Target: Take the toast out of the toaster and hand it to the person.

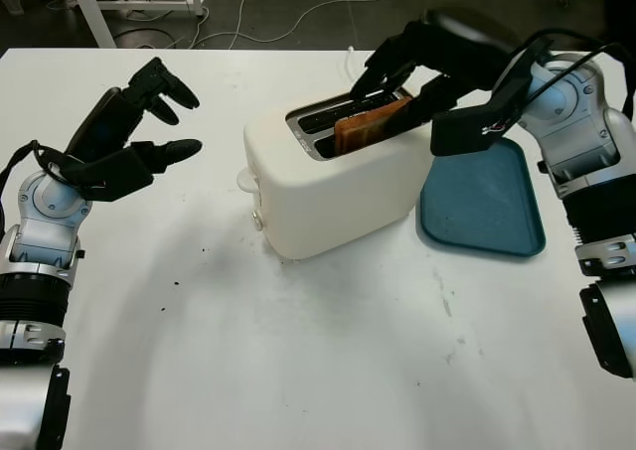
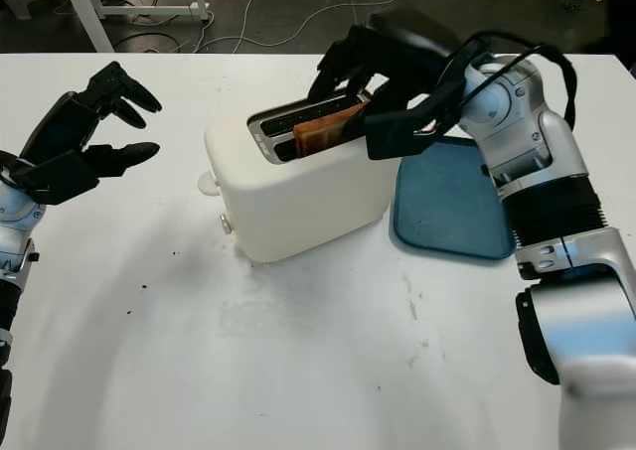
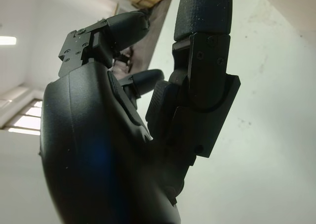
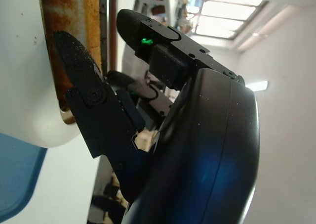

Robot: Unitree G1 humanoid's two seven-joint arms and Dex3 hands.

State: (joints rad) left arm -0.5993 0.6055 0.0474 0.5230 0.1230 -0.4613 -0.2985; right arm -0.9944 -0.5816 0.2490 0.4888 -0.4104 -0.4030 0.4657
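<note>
Browned toast (image 1: 370, 128) stands tilted in the cream toaster's (image 1: 328, 187) slot.

You are looking at a white table (image 1: 298, 371) carrying a cream toaster (image 1: 328, 192) near its middle, with a blue tray (image 1: 487, 207) lying just beside the toaster, on its right.

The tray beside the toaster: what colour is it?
The tray is teal blue, clearest in the left eye view.

Blue tray (image 1: 487, 207) crowds toaster's (image 1: 328, 187) right; its left seems open.
</note>
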